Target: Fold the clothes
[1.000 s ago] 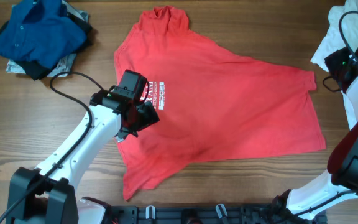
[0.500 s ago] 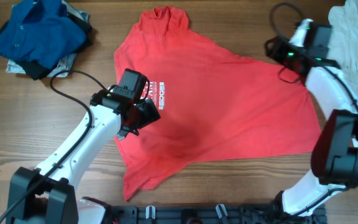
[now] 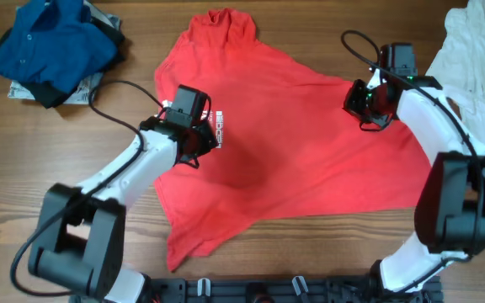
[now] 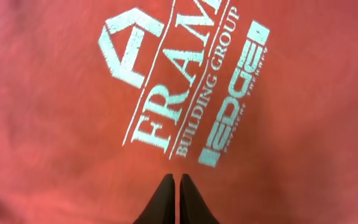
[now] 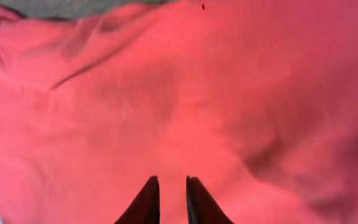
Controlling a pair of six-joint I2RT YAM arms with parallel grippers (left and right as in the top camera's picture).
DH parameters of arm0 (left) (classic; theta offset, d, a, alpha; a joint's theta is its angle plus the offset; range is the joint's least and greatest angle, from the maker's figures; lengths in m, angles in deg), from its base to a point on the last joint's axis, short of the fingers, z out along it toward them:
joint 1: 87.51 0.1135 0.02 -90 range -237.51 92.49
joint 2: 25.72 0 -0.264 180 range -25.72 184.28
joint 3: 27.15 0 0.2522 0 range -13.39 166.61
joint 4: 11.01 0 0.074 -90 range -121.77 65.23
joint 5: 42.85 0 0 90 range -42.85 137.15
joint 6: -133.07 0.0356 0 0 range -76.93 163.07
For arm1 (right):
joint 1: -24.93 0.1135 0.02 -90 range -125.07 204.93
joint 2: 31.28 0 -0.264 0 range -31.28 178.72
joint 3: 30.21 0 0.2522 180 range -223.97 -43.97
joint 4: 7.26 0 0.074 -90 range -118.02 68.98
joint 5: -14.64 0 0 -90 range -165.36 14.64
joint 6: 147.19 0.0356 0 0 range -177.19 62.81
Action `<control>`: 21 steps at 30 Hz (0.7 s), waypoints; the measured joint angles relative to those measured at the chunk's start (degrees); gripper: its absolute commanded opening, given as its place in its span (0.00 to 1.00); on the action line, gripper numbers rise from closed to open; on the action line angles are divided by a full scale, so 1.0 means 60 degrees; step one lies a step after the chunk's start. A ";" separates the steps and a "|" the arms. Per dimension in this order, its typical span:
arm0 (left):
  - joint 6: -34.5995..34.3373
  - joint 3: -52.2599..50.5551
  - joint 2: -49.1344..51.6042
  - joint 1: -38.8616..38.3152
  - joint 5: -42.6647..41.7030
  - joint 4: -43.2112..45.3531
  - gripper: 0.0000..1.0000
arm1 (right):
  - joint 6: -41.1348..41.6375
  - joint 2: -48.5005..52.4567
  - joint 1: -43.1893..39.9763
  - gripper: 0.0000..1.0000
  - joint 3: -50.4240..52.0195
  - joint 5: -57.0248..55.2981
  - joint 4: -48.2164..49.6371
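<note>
A large red T-shirt lies spread and wrinkled across the middle of the wooden table. My left gripper hovers beside its white lettering. The left gripper is shut, its black fingers together with no cloth showing between them. My right gripper is over the shirt's upper right part. In the right wrist view, the right gripper shows a narrow gap between its fingers, over red cloth. A long white garment lies at the far right. A blue collared shirt is heaped at the far left.
Darker clothes lie under the blue shirt in the back left corner. A black rail runs along the table's front edge between the two arm bases.
The left gripper has snapped shut and shifted up and right beside the lettering. The right arm has swung in from the right edge onto the red shirt, its jaws narrowing.
</note>
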 measured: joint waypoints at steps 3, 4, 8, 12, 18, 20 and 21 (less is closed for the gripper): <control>0.0000 0.0000 0.0736 0.0000 0.0000 0.0262 0.05 | 0.0004 -0.0240 0.0000 0.12 0.0004 -0.0022 -0.0987; 0.0000 0.0018 0.1020 0.0000 -0.0004 0.0295 0.04 | 0.0004 -0.0240 0.0000 0.12 0.0000 -0.0022 -0.1107; 0.0000 0.0018 0.1042 0.0000 0.0036 0.0302 0.04 | -0.0036 -0.0240 0.0000 0.16 0.0208 -0.0022 -0.1778; -0.0087 0.0186 0.1042 -0.0011 0.0186 -0.0707 0.04 | -0.0040 -0.0240 0.0000 0.15 0.0841 -0.0022 -0.1898; -0.0736 0.0331 0.1024 0.0572 0.0794 -0.3082 0.04 | -0.0004 -0.0240 0.0000 0.17 0.1005 -0.0022 -0.1865; -0.0940 0.0302 0.1024 0.1330 0.0827 -0.3504 0.04 | 0.0004 -0.0240 0.0000 0.19 0.1005 -0.0022 -0.1854; -0.0973 0.0299 0.1024 0.1632 0.0823 -0.3585 0.04 | 0.0004 -0.0240 0.0000 0.19 0.1031 -0.0022 -0.1821</control>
